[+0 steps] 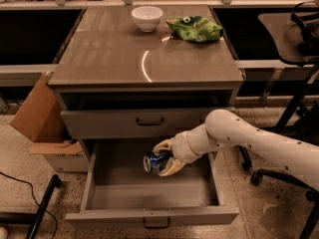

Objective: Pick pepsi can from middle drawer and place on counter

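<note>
Jaws closed on the pepsi can [152, 163], 1 pale finger above it and 1 below, as I read it from my station.

Item 1, gripper [159, 160]: inside the open middle drawer [149, 195], toward its far half and a little right of centre. The white arm [249, 141] reaches in from the right side of the scene, over the drawer's right wall.

Item 2, pepsi can: blue, lying on its side in the grip, 1 silver end facing left. It sits within the drawer's outline; I cannot tell whether it touches the drawer floor or hangs just above it.

Item 3, middle drawer: grey, pulled out toward the near side, flat floor showing, small dark bar handle on the near front.

Item 4, upper drawer front [144, 122]: grey, shut, 1 dark handle, directly above the far edge of the open drawer.

Item 5, counter [114, 54]: glossy grey-brown top of the cabinet, with a curved light reflection near its middle.

Item 6, white bowl [146, 18]: upright at the far edge of the counter, near centre.

Item 7, green snack bag [194, 28]: just right of the bowl, apart from it, at the far right of the counter.

Item 8, cardboard box [40, 113]: on the floor, left of the cabinet, flap open.
</note>
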`<action>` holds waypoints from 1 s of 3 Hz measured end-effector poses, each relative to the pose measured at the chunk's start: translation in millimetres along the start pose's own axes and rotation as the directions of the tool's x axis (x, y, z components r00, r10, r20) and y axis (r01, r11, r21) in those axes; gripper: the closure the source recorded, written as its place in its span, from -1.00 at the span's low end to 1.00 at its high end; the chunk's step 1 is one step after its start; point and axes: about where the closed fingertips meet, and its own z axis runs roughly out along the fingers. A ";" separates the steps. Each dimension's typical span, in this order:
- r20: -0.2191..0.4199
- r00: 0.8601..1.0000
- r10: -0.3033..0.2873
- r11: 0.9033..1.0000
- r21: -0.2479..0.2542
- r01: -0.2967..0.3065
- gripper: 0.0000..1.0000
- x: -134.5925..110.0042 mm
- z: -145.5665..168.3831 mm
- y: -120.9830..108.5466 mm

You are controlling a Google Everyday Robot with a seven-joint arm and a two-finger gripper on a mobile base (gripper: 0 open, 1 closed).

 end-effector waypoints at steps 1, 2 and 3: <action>-0.046 0.997 -0.059 0.998 0.026 0.060 1.00 -21.8 -52.2 1.1; -0.105 0.987 -0.122 0.990 0.059 0.128 1.00 -49.7 -110.3 -7.2; -0.172 0.969 -0.178 0.976 0.095 0.196 1.00 -81.9 -170.0 -21.5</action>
